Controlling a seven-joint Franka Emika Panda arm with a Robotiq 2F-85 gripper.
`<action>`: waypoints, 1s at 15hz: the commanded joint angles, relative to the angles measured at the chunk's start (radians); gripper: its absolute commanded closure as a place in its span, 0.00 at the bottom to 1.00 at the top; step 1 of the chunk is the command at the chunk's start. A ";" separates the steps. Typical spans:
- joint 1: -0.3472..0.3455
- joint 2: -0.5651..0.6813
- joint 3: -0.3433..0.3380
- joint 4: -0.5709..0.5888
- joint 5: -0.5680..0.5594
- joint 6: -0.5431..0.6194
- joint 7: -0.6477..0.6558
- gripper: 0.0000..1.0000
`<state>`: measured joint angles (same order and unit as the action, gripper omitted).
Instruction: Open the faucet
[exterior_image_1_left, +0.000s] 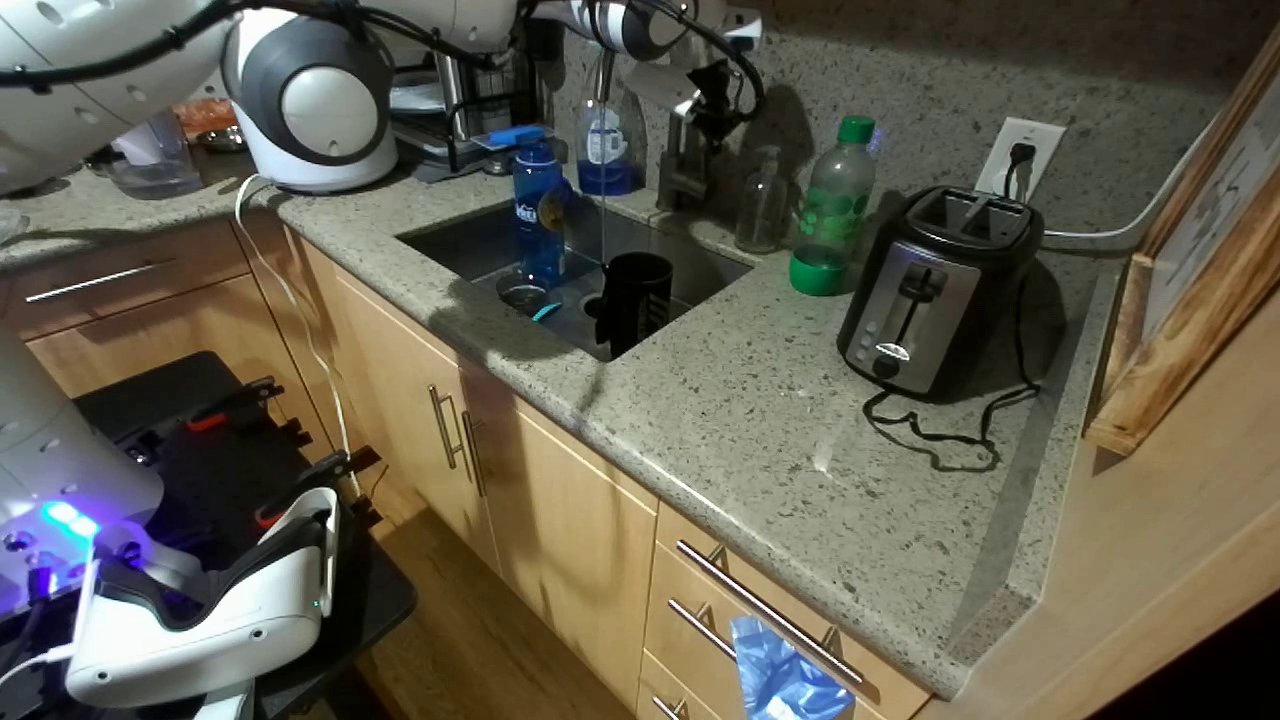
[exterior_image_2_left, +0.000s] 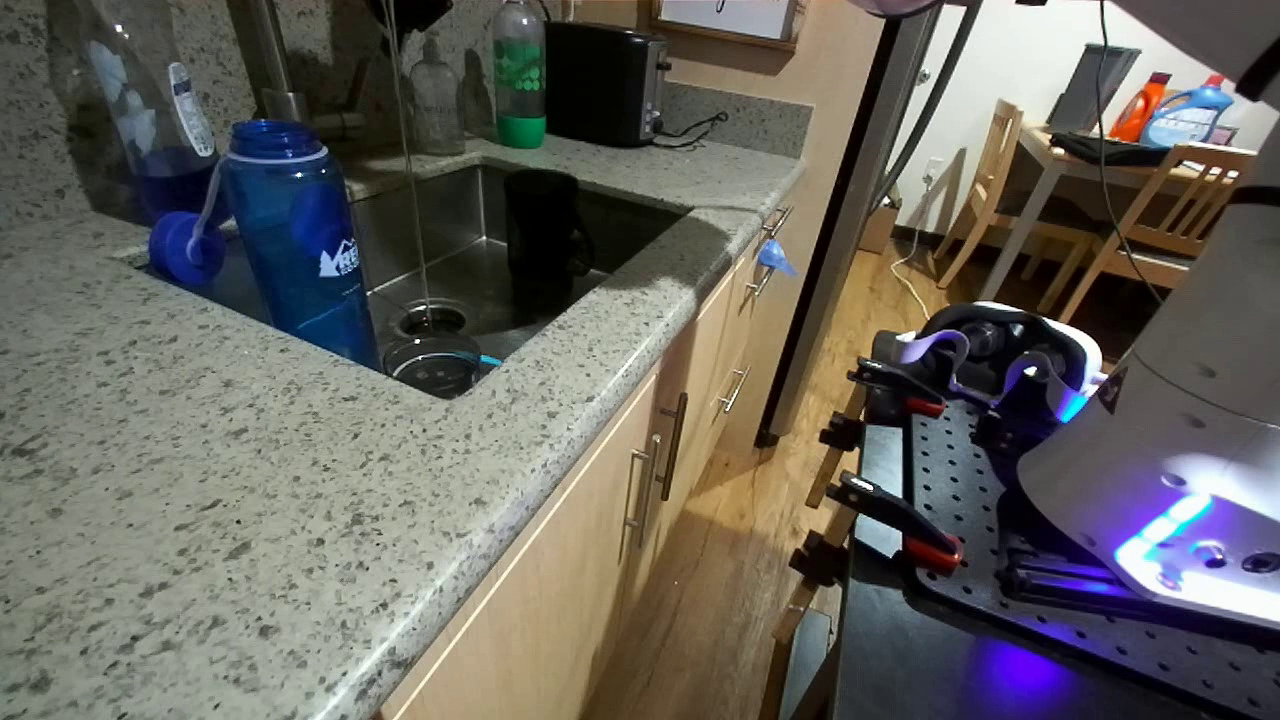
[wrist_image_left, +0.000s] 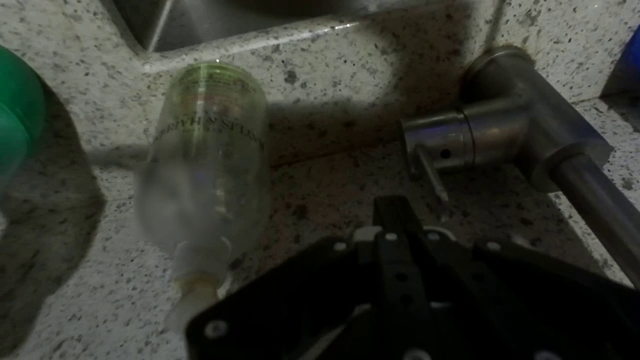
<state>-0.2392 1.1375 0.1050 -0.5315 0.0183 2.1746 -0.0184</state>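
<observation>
Background, dimly lit: speckled tabletop (exterior_image_1_left: 740, 440) above pale wood cabinets (exterior_image_1_left: 575, 500); wood floor (exterior_image_2_left: 700, 540); chairs (exterior_image_2_left: 1165, 247) near a white wall (exterior_image_2_left: 1000, 70).

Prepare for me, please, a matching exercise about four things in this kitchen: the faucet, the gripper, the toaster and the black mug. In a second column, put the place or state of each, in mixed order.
Things
1. Faucet
2. Gripper
3. Toaster
4. Black mug

Places or states
A. Jaws shut
B. Inside the sink
C. A thin stream of water falls from it
D. Beside the green-capped bottle

Right pairs: 1-C; 2-A; 3-D; 4-B
</observation>
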 joint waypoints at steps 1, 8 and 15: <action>-0.001 -0.018 -0.017 0.006 -0.018 -0.021 -0.005 0.98; -0.004 -0.047 -0.042 -0.003 -0.035 -0.044 -0.012 0.98; -0.022 -0.083 -0.058 -0.021 -0.027 -0.118 -0.015 0.99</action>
<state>-0.2510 1.1014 0.0510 -0.5201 -0.0032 2.1131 -0.0184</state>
